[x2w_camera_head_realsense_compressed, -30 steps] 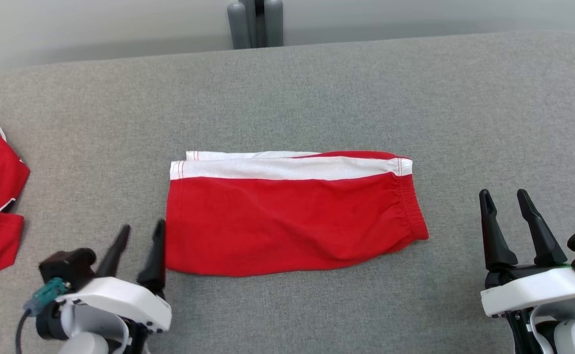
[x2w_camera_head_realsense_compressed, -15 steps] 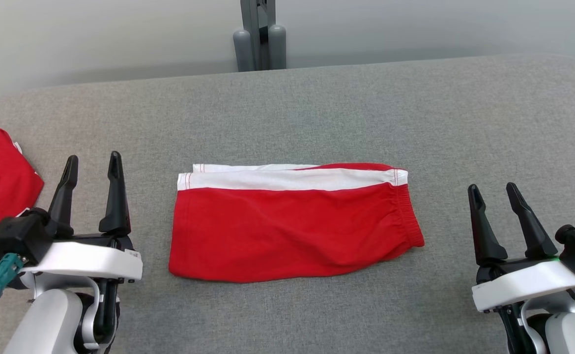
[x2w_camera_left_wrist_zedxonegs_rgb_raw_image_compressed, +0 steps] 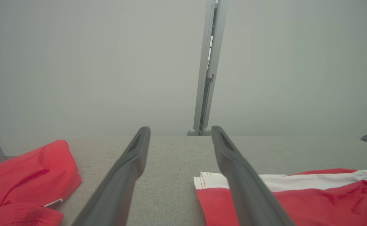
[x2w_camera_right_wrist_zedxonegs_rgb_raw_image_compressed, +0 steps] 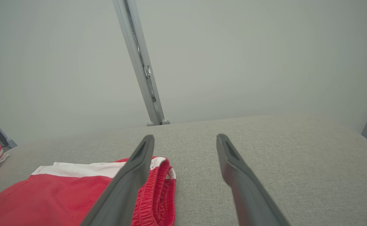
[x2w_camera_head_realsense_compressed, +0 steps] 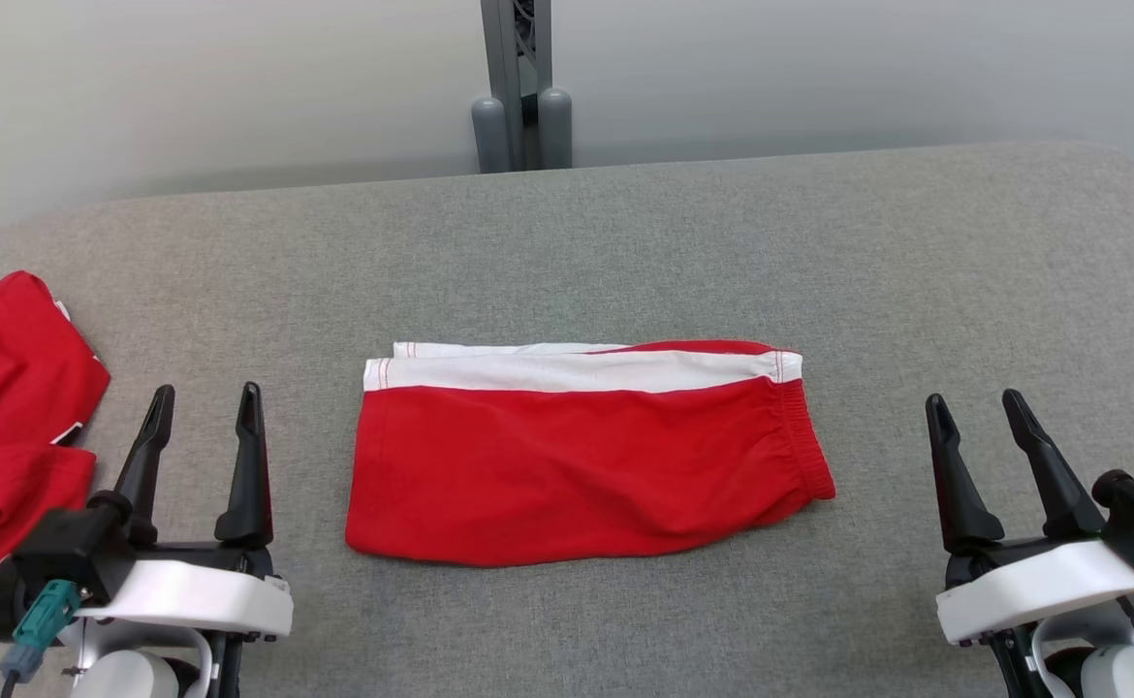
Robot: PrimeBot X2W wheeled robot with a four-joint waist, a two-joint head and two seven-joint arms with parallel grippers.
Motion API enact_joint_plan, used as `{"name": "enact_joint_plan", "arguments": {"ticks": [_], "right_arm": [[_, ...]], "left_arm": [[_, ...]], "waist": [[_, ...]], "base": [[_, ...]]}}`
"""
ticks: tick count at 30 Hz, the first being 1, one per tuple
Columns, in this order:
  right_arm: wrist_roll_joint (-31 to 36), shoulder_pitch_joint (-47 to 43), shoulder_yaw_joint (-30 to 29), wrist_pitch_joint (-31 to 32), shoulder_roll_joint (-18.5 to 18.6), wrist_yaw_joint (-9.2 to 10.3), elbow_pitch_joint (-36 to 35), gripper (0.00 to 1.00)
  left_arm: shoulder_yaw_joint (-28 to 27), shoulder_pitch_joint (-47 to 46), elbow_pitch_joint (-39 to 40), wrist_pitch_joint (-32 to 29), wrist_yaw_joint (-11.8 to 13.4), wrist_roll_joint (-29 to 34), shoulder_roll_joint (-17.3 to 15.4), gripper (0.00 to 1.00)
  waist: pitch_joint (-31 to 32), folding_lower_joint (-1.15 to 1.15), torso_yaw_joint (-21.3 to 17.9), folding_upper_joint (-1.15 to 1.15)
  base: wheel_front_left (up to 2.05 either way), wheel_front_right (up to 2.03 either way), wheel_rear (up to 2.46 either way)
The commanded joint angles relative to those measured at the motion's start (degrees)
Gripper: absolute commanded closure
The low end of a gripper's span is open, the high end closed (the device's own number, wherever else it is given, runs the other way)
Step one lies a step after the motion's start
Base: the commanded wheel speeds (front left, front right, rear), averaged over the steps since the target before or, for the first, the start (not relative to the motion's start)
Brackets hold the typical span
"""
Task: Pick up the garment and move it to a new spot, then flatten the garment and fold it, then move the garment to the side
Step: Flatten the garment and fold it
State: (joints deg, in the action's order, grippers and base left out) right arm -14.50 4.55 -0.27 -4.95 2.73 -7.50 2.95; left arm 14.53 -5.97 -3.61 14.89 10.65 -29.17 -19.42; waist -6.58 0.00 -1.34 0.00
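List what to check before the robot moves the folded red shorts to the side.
1. Left gripper open, holding nothing: ok.
2. Right gripper open, holding nothing: ok.
3. Red shorts flat on the table, between the grippers, touched by neither: ok.
4. Fold layers aligned: not ok, white hems slightly offset.
5. Left side free for placing: not ok, second red garment lies there.

I've backed the left pincer point(x2w_camera_head_realsense_compressed: 207, 390) off the near-left corner of the garment point(x2w_camera_head_realsense_compressed: 577, 465); it now sits apart from it, toward the left edge of the desk point(x2w_camera_head_realsense_compressed: 683, 233), fingers squared up instead of canted. Head camera tilted up, so everything slid down-frame.
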Motion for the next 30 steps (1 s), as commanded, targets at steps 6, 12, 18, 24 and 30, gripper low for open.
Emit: {"name": "enact_joint_plan", "arguments": {"ticks": [6,12,18,24,30], "right_arm": [[-0.74,-1.38,-0.63,0.73,0.31,0.02,-0.84,0.0],[-0.77,-0.21,0.18,2.22,0.28,0.02,-0.02,0.0],[0.54,1.66,2.4,4.32,0.31,0.02,4.68,0.0],[1.8,4.68,1.97,4.27,0.31,0.02,13.86,0.0],[0.07,7.77,1.15,2.92,0.28,0.02,21.3,0.0]], "left_arm": [[0.03,1.13,2.23,-0.39,1.21,-0.15,0.19,0.0],[0.41,-0.91,0.67,-0.55,-0.08,-0.51,-0.01,0.0],[1.88,-3.2,-0.97,-0.68,-1.46,-0.49,0.99,0.0],[2.88,-5.36,-3.02,-0.25,-2.54,-0.23,2.31,0.0],[2.59,-6.69,-3.93,-0.08,-3.42,-0.03,2.81,0.0]], "waist": [[0.39,0.0,0.61,0.0],[-0.59,0.0,2.25,0.0],[-2.2,0.0,5.18,0.0],[-4.49,0.0,7.6,0.0],[-6.35,0.0,8.17,0.0]], "base": [[0.0,0.0,0.0],[0.0,0.0,0.0],[0.0,0.0,0.0],[0.0,0.0,0.0],[0.0,0.0,0.0]]}}
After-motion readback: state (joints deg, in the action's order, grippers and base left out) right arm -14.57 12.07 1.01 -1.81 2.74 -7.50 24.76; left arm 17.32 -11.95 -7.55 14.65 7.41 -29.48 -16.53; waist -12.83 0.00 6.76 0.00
